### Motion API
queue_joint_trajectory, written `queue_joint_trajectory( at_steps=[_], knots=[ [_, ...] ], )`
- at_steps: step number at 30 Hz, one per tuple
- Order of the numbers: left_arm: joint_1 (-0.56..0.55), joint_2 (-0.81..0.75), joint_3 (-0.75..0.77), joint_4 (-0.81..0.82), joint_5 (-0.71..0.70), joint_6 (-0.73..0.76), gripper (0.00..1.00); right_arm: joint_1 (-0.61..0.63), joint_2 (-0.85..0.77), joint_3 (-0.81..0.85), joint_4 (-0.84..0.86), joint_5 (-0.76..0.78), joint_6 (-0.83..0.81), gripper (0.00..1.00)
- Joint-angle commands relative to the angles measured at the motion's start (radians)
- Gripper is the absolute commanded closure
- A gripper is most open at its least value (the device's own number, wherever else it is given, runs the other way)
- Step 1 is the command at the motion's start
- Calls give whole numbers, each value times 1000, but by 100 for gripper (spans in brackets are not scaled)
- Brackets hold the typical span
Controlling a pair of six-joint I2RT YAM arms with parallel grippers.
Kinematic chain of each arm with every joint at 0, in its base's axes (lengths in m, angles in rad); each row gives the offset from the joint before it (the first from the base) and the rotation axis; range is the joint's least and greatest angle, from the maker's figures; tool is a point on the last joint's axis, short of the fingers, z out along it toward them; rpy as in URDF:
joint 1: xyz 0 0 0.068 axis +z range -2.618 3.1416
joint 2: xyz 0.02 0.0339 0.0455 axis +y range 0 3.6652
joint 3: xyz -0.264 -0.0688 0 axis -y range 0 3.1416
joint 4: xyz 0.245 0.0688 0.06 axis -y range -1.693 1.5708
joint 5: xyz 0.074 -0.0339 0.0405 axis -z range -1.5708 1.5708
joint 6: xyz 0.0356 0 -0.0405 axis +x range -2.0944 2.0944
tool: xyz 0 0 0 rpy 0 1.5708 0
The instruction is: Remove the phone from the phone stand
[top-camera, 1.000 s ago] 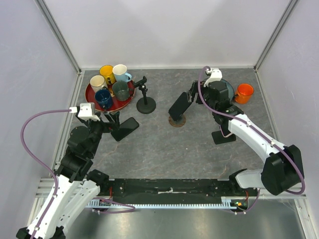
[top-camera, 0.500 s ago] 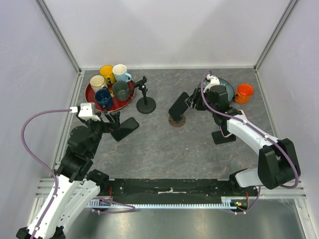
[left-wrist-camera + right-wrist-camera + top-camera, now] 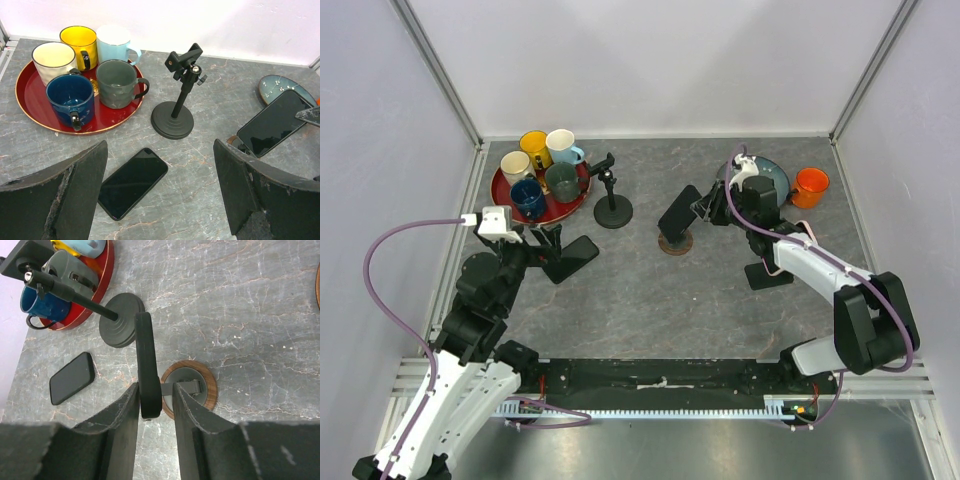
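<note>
Phone (image 3: 147, 355): leaning on the phone stand (image 3: 209, 390) at counter (image 3: 650, 300) centre, long axis pointing away from the nearer right hand (image 3: 155, 390), whose fingers (image 3: 115, 425) straddle its thin edge, close but not yet pinching; left hand (image 3: 159, 150) spread, well apart.

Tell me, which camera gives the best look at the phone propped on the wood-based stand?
The left wrist view: the phone faces it, most of its dark screen showing. The right wrist view sees only its thin edge, between the fingers of the right end effector, the stand behind. The top view shows it small and tilted.
</note>
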Motion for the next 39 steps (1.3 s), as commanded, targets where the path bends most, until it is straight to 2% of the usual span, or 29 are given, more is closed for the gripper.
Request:
queue_joint_trajectory(
  at_steps=[1,2,11,25,30,31,39],
  knots=[
    [9,-4,-7,32,11,-9,8,-5,3,-15,76,-36,19,65],
    [9,-2,-7,31,11,-9,8,-5,-6,-15,77,-39,19,74],
    [9,-10,-7,31,16,-9,8,-10,-77,-21,88,-63,16,100],
    [9,-13,-7,31,16,-13,8,-10,-229,-55,203,-74,29,100],
    [9,-12,-8,31,16,-13,8,-2,-217,-89,313,-160,156,100],
    [9,-13,-8,31,14,-14,8,5,-211,-107,358,-176,209,100],
    [9,-8,-10,32,11,-14,8,174,-114,-162,453,-151,321,100]
  ],
)
